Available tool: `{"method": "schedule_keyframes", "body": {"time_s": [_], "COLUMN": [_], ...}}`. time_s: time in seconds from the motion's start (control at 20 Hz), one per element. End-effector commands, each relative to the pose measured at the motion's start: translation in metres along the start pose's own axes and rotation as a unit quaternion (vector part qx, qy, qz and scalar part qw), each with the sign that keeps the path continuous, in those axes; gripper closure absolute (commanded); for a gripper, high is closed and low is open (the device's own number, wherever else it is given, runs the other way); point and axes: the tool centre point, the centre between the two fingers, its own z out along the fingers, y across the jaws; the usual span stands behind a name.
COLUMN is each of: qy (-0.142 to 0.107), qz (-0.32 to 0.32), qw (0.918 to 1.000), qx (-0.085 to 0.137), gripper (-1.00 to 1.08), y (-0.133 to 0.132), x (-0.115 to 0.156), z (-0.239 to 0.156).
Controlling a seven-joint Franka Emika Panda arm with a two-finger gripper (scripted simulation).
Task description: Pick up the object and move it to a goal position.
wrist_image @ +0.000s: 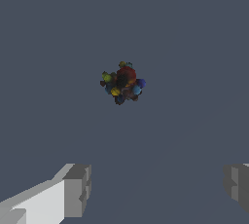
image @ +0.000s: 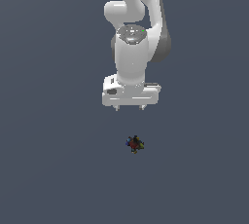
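The object (image: 134, 144) is a tiny dark, irregular clump with red, blue, yellow and green patches. It lies on the flat grey surface, alone. My white gripper (image: 130, 108) hangs over the surface, apart from the object, which lies nearer the camera in the exterior view. The jaws stand wide apart and hold nothing. In the wrist view the object (wrist_image: 123, 83) sits ahead of the gripper (wrist_image: 158, 184), roughly centred between the two fingertips (wrist_image: 78, 189), not between them.
The white arm (image: 136, 18) comes in from the top of the exterior view. The plain grey surface (image: 48, 169) fills both views with no other object on it.
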Motion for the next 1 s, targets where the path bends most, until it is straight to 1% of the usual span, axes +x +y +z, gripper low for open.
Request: {"method": "schedule_keyframes", "body": {"time_s": [0.0, 0.15, 0.4, 0.5, 0.75, 0.95], "qy": [0.000, 0.000, 0.001, 0.001, 0.001, -0.001], "qz": [0.000, -0.002, -0.011, -0.012, -0.013, -0.028], "qw": [1.0000, 1.0000, 0.9999, 0.9999, 0.9998, 0.9995], "qx": [0.000, 0.002, 0.011, 0.013, 0.012, 0.011], "gripper": [-0.92, -0.92, -0.92, -0.92, -0.92, -0.92], "y": [0.000, -0.005, -0.028, -0.032, -0.032, -0.032], "x": [0.000, 0.000, -0.001, -0.002, -0.001, 0.004], "z": [0.000, 0.000, 0.001, 0.001, 0.001, 0.005]}}
